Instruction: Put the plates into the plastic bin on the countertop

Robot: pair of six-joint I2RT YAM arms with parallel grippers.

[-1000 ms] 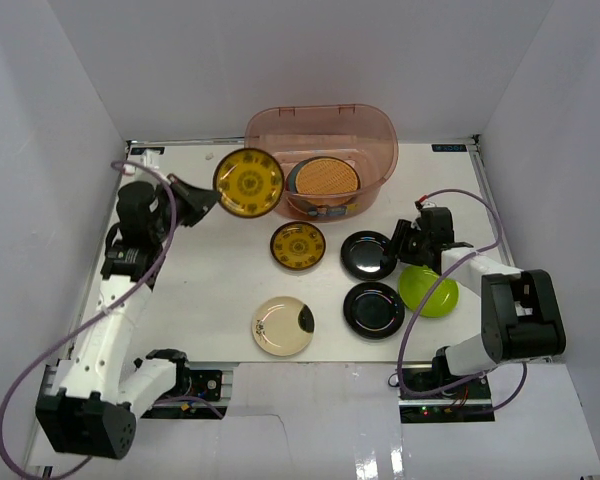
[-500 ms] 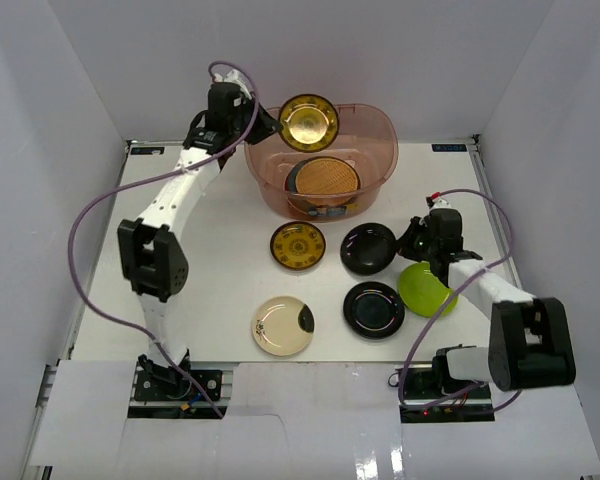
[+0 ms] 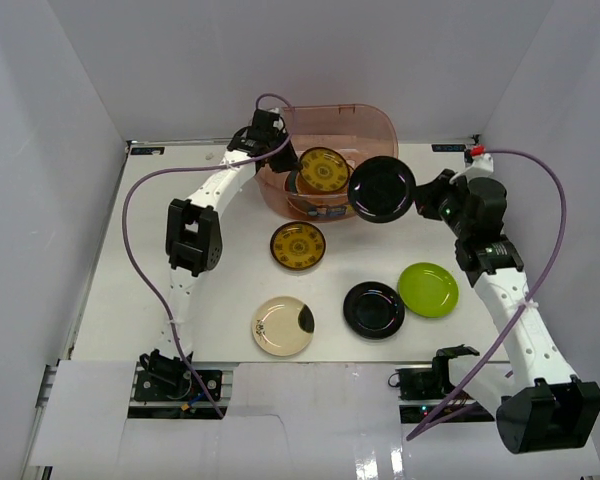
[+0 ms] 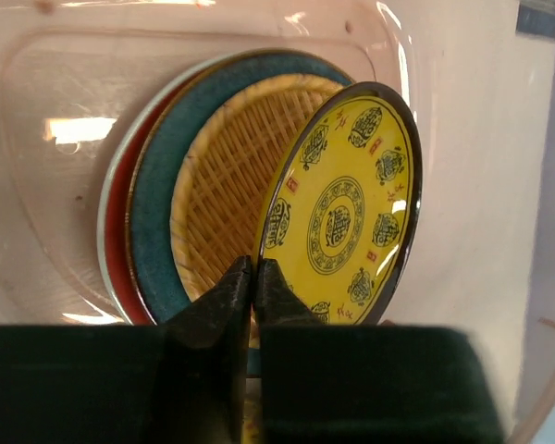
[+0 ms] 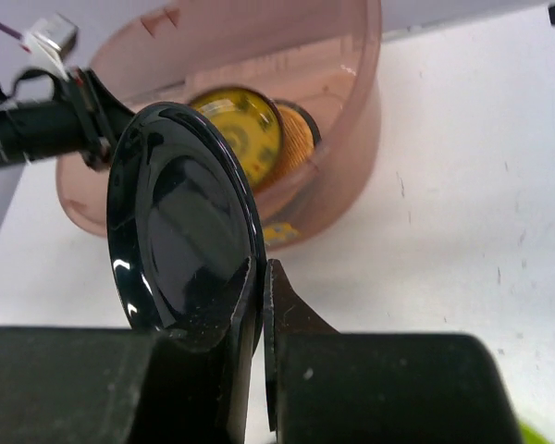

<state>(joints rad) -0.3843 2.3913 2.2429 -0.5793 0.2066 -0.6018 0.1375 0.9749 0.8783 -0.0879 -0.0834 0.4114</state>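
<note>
Right wrist: glossy round black plate [image 5: 180, 220]

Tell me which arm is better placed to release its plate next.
Left, I think. The left gripper holds the yellow plate inside the plastic bin, over the stack; the right gripper holds the black plate outside the rim.

White table [image 3: 180, 250], walls on three sides. Plastic bin [image 3: 378, 140] sits at far centre. Four plates lie flat in front of it: yellow patterned plate [image 3: 298, 245] near the bin, cream plate with black patch [image 3: 283, 326] near front edge, black plate [image 3: 373, 309] to its right, lime green plate [image 3: 427, 289] just beside black one, contact unclear.
</note>
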